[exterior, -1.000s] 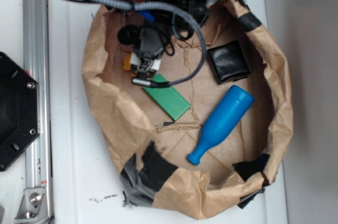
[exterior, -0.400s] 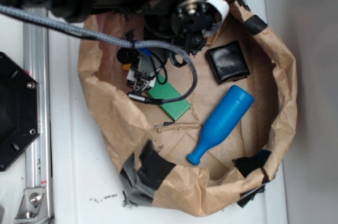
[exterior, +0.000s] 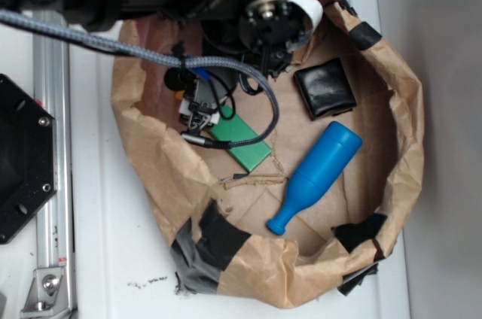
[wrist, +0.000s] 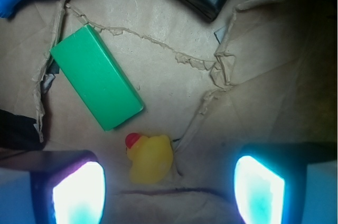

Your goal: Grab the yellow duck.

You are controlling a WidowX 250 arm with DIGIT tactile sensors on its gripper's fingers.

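The yellow duck (wrist: 150,158), small with a red beak, lies on brown paper just past the corner of the green block (wrist: 97,78). My gripper (wrist: 169,192) hangs over it, open; the duck sits between the two glowing fingers (wrist: 79,192), nearer the left one and touching neither. In the exterior view the gripper (exterior: 199,114) is low inside the paper bag, at the green block's (exterior: 241,142) upper left end, and it hides the duck.
A blue bottle-shaped pin (exterior: 316,172) lies diagonally at the right. A black pad (exterior: 325,87) sits at the back right. The crumpled bag wall (exterior: 151,161) rings everything. A black plate (exterior: 19,157) and a metal rail (exterior: 49,108) are outside at the left.
The arm has come further over the top of the bag, and the gripper has shifted slightly down and left toward the green block's end. The objects have stayed in place.
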